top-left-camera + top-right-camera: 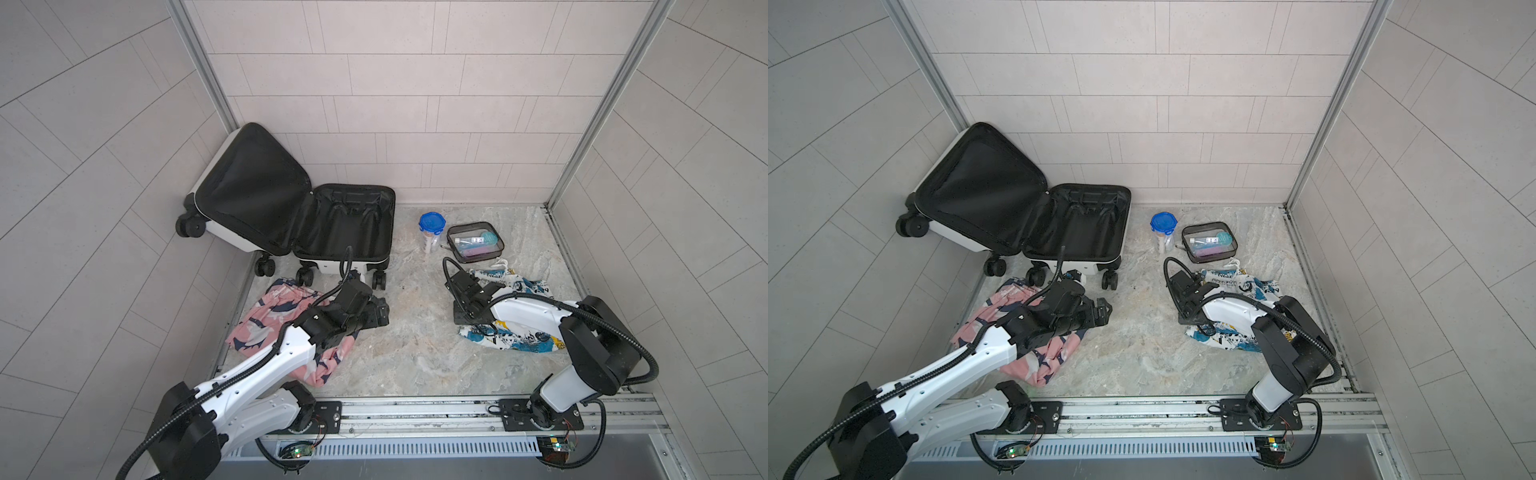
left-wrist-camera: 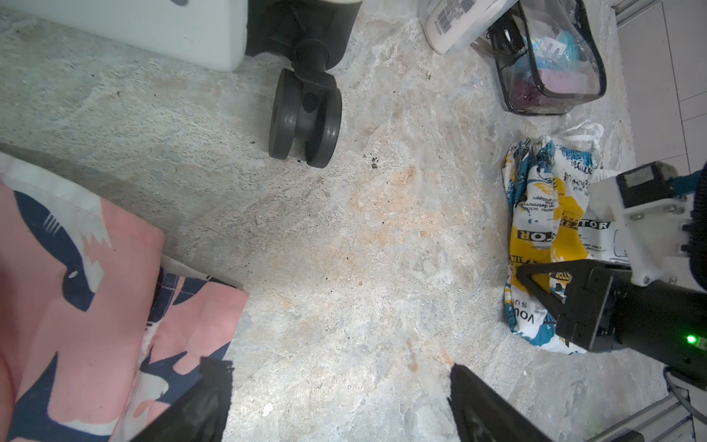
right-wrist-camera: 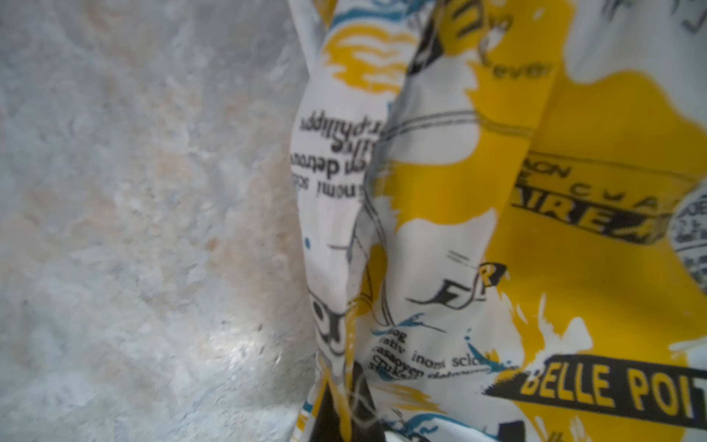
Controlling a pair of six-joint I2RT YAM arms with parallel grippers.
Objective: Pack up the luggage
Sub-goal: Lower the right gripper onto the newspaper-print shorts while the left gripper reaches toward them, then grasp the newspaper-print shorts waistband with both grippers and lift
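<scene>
The luggage (image 1: pixel 226 235) (image 1: pixel 951 239) lies open in the back left corner, its white shell showing and its black lining bare. My left gripper (image 1: pixel 380 313) (image 1: pixel 1102 311) (image 2: pixel 336 367) is open, low over the stone floor, just right of a pink garment with navy sharks (image 1: pixel 266 324) (image 2: pixel 76 287). My right gripper (image 1: pixel 462 318) (image 1: pixel 1185 318) (image 3: pixel 344 413) points down at the left edge of a white garment printed in blue and yellow (image 1: pixel 515 286) (image 2: pixel 543 214) (image 3: pixel 497 229). Its jaws are shut on a fold of that cloth.
A clear jar with a blue lid (image 1: pixel 432 224) (image 1: pixel 1163 222) stands right of the luggage. Next to it lies a clear black-trimmed toiletry pouch (image 1: pixel 473 241) (image 2: pixel 554 65). A luggage wheel (image 2: pixel 306 118) is near my left gripper. Tiled walls close three sides; a metal rail (image 1: pixel 415 409) runs along the front.
</scene>
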